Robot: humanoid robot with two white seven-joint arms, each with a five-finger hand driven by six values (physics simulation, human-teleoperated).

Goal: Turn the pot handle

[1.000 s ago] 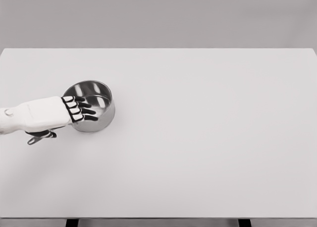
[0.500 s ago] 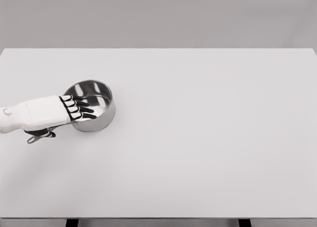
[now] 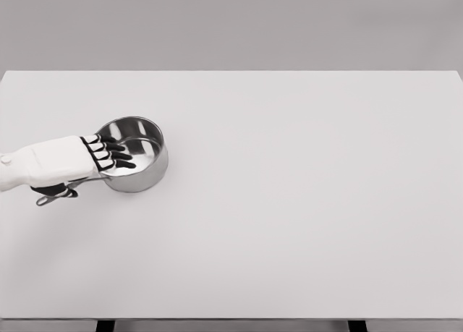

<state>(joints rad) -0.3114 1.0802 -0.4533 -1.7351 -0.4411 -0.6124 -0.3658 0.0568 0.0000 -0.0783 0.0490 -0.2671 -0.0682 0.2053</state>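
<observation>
From the head view, the steel pot (image 3: 134, 155) sits on the white desk (image 3: 304, 202), over toward its left side and well clear of every edge, and the left hand (image 3: 69, 160) reaches in from the left with its palm lying over the near-left rim. The fingers (image 3: 116, 155) are stretched out across the rim and into the bowl, loose and holding nothing. Just below the wrist a thin steel handle (image 3: 56, 194) pokes out toward the lower left, though the hand covers most of it and it is hard to say whether the thumb is pressing on it. The right arm does not show at all. To turn the handle well from here, I judge the push should come low and steady against the rim or the handle root, sweeping sideways rather than bearing down, so the pot spins flat on the desk instead of tipping or skating away. Keeping the palm light and the contact off-centre gives the turn, and a slow sweep lets the handle follow without slipping out from under the wrist.
</observation>
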